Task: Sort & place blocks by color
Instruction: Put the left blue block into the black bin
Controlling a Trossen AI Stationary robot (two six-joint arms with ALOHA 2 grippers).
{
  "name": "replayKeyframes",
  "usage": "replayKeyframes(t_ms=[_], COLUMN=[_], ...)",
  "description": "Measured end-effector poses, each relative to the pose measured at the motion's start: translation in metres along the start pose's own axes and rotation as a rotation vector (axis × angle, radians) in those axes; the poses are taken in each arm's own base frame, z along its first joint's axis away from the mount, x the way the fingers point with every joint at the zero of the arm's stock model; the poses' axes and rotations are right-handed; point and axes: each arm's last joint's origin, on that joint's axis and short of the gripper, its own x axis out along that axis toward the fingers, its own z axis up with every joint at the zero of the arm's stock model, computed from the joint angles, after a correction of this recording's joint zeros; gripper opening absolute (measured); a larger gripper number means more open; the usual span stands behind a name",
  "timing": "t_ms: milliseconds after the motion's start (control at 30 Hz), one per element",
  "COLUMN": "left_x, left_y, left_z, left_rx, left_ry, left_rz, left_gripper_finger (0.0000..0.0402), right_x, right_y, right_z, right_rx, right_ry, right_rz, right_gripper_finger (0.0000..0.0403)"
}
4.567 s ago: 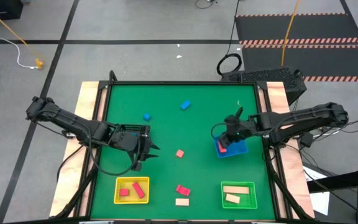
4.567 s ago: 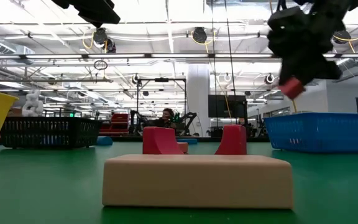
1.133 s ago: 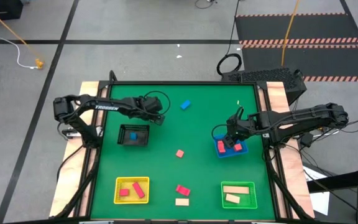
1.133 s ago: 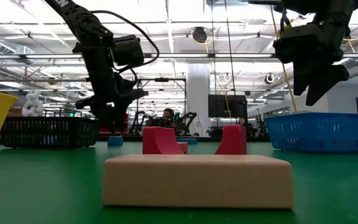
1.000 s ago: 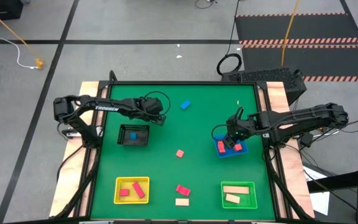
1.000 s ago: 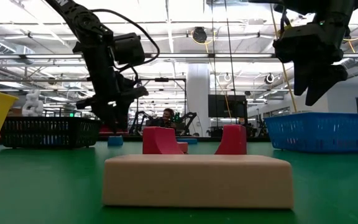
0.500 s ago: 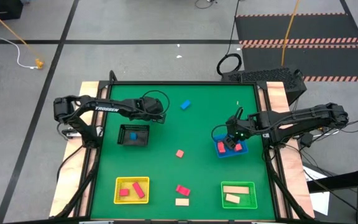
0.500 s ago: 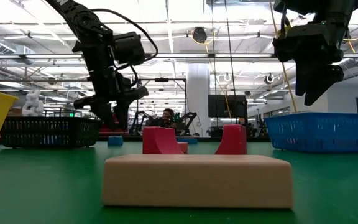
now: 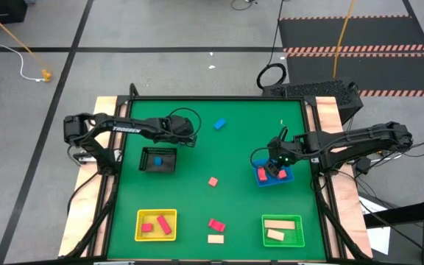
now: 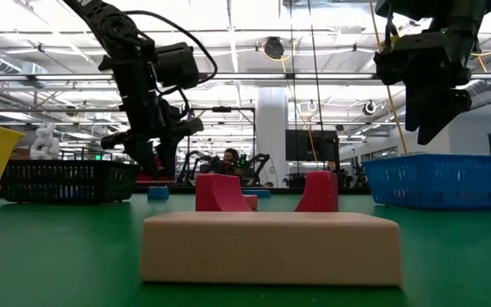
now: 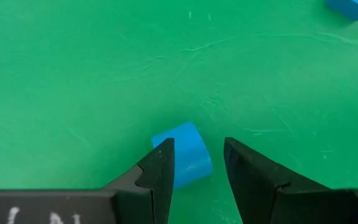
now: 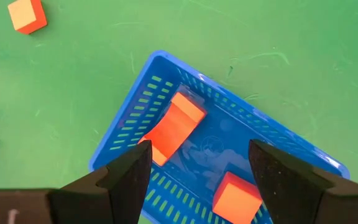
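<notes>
L gripper [image 11: 194,165] low over far-left mat, fingers parted above blue block [image 11: 184,154], not yet pinching; block sits off-centre under tips, nearer L arm. R gripper [image 12: 194,163] wide open, empty, above blue tray [image 12: 136,142] w/ salmon blocks.

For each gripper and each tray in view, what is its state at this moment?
left gripper: above a blue block, not visibly clamped
right gripper: open, above the blue tray
blue tray: holds two salmon-pink blocks
black tray: holds one blue block
yellow tray: holds two red blocks
green tray: holds two cream blocks
</notes>
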Motion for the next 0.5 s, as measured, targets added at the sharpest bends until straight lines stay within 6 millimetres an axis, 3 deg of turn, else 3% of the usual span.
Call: replayKeyframes(t_ms=[267,500], left_x=[-0.0003,-0.0028], left_y=[0.0038,-0.0045], left_z=[-0.0034,-0.0094], left_rx=[-0.027,-0.023], left_ry=[0.026,0.020], left_rz=[0.046,0.007], left_gripper_finger=[0.0141,0.0141], right_x=[0.0000,-0.0002], right_y=[0.0002,0.0048], right_z=[0.0002,0.0040], right_rx=[0.000,0.004], right_ry=[-0.002,-0.041], right_rz=[0.002,0.049], right_gripper_finger=[0.0258,0.0258])
